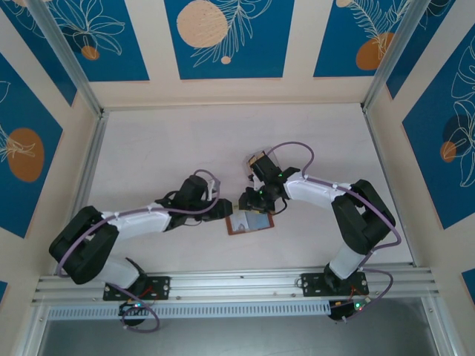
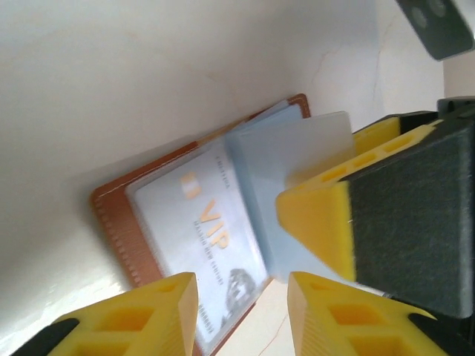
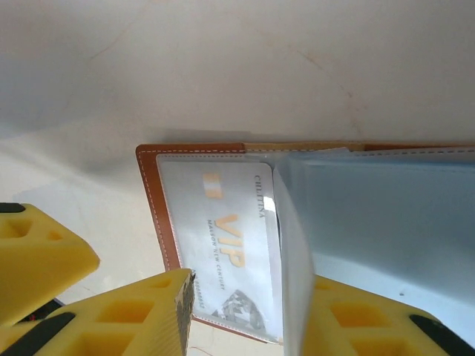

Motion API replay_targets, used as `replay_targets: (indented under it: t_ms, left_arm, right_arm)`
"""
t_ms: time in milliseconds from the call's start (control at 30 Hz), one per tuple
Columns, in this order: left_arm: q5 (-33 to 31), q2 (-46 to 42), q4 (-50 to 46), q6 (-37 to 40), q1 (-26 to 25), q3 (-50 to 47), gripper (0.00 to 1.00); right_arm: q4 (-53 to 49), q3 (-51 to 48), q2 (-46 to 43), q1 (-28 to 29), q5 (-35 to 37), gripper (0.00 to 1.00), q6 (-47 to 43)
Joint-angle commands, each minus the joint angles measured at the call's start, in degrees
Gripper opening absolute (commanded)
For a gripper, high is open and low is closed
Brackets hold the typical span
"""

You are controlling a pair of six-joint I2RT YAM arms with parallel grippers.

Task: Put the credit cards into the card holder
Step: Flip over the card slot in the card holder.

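Card holder (image 1: 250,222): open flat, VIP card (image 3: 223,245) seated inside. Left gripper (image 2: 241,311), right gripper (image 3: 252,319): both released, jaws apart. Insertion apparently done; next, withdraw without snagging clear flap (image 3: 371,222).

credit card (image 3: 223,245) in card holder (image 1: 250,222), holder on table (image 1: 163,141)

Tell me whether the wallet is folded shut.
No. The wallet lies spread open, with a card marked VIP showing inside it.
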Motion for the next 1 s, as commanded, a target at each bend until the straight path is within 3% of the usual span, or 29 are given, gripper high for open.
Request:
replay_targets:
  t_ms: [0,200,400,567,967]
  left_arm:
    - [-1.65,-0.79,-5.03,2.22,0.83,-1.05,0.27]
    - [-0.04,3.54,-3.13,2.28,0.74,0.21,0.09]
    - [0.31,9.74,0.79,1.19,0.74,0.18,0.03]
    - [-1.59,7.79,-0.63,0.96,0.74,-1.24,0.02]
    - [-5.38,1.12,-7.88,3.47,-0.78,-1.19,0.3]
  right_arm:
    - [-0.1,0.5,-2.11,0.14,-2.19,0.39,0.43]
    - [2.25,-0.04,-2.84,0.36,-6.58,0.39,0.39]
    - [3.76,1.43,0.7,1.87,-9.76,0.41,1.3]
    - [5.65,2.65,4.52,3.08,-10.46,0.47,2.16]
    - [7.7,5.14,11.26,3.09,-8.77,0.55,3.03]
